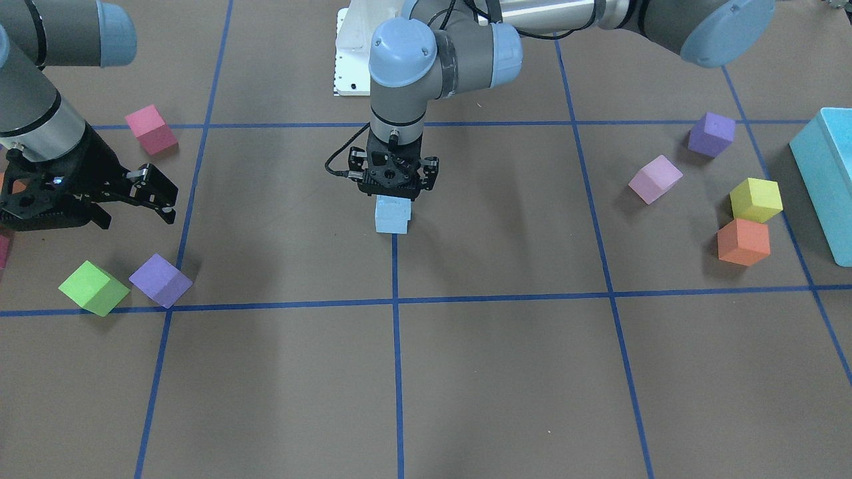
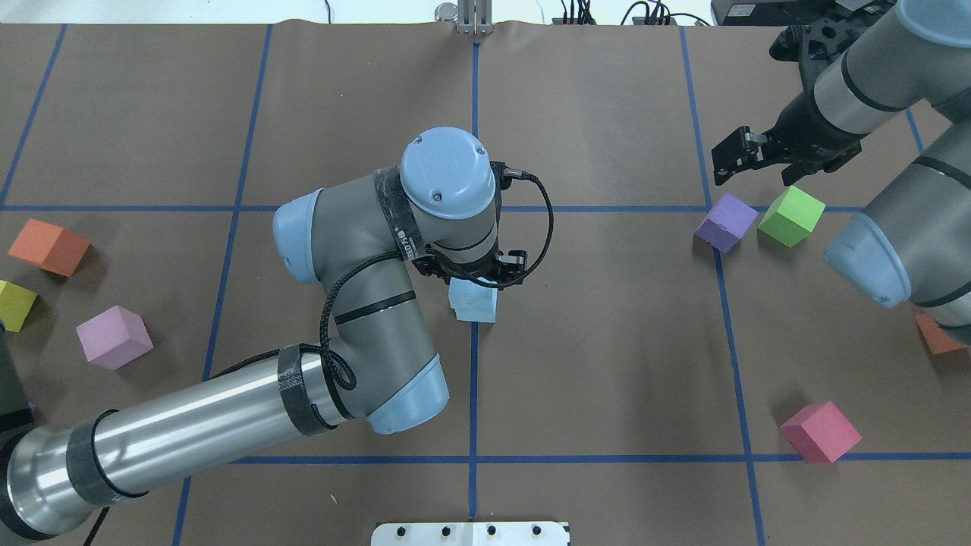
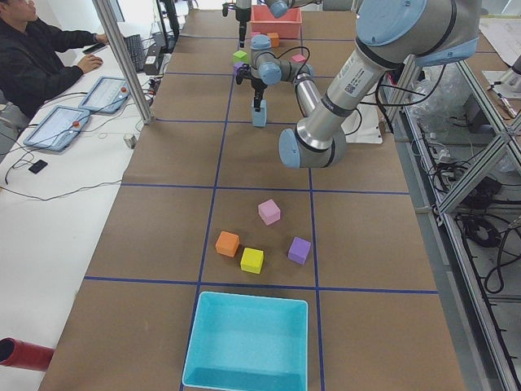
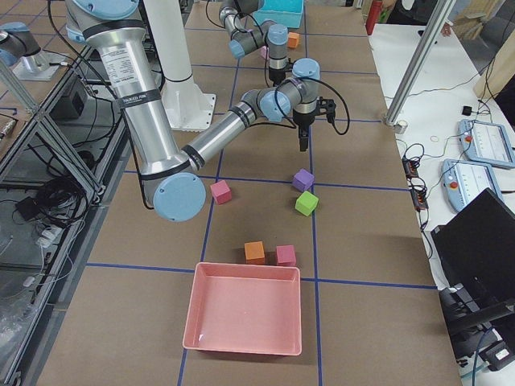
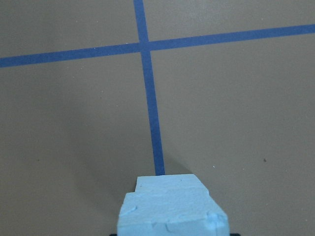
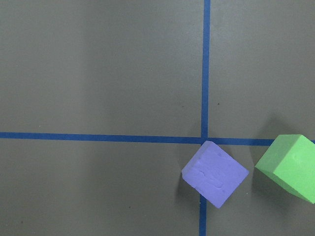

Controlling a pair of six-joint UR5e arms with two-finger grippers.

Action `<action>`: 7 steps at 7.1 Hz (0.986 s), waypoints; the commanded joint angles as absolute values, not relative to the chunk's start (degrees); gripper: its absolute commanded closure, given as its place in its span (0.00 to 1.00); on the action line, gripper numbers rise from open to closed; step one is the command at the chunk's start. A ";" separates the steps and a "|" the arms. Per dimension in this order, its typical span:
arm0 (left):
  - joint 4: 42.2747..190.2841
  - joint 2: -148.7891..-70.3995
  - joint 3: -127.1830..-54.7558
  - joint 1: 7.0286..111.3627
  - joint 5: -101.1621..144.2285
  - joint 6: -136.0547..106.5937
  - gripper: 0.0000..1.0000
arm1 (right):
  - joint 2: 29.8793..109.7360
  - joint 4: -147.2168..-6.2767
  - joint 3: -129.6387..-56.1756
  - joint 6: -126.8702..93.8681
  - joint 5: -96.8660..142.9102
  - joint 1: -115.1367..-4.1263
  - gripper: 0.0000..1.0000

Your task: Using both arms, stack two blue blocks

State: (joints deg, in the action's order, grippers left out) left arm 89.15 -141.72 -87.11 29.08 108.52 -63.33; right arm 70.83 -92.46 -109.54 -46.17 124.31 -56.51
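Left jaws: hidden under the wrist of the left arm (image 2: 447, 182) in both table views and not clearly shown in the wrist view, so cannot tell whether they pinch or stand clear. They sit directly over the blue blocks (image 1: 392, 215) at mid-worktop. Front and left-side views show a blue column two cubes high, and the left wrist view shows a step in the blue, so I judge the top block (image 5: 172, 214) sits a little offset on the bottom block (image 5: 166, 182). Right jaws: spread, empty, on the right arm (image 2: 857, 83), well apart from the stack and above a purple cube (image 1: 160, 279) and a green cube (image 1: 93, 287). Handling, judged: foam, so light and soft, with pitted faces that should grip well. It would dent under a hard squeeze. Take hold on two opposite side faces, mid-height, with gentle force. A stack this light could shift if a finger drags on release, so open fully before lifting straight up. The worktop (image 1: 499, 372) is matte brown, flat and gridded with blue tape (image 1: 397, 279), and the stack sits on one line. Room: ample. The other cubes and the teal bin (image 1: 829, 179) lie well apart.
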 commanded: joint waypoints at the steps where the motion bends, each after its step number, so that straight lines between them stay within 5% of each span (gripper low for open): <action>1: 89.03 -141.68 -88.15 29.70 108.37 -63.28 0.11 | 70.75 -92.46 -109.60 -46.14 124.45 -56.60 0.00; 4: 88.33 -141.24 -91.82 32.59 108.63 -63.02 0.04 | 70.58 -92.46 -109.69 -46.14 124.54 -56.51 0.00; 7: 87.98 -127.22 -104.03 43.03 118.09 -54.73 0.03 | 71.10 -92.90 -109.60 -43.44 126.11 -60.09 0.00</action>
State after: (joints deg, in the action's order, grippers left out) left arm 88.27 -132.80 -99.52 38.39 114.03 -59.91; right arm 70.74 -92.55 -109.64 -45.48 125.06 -58.05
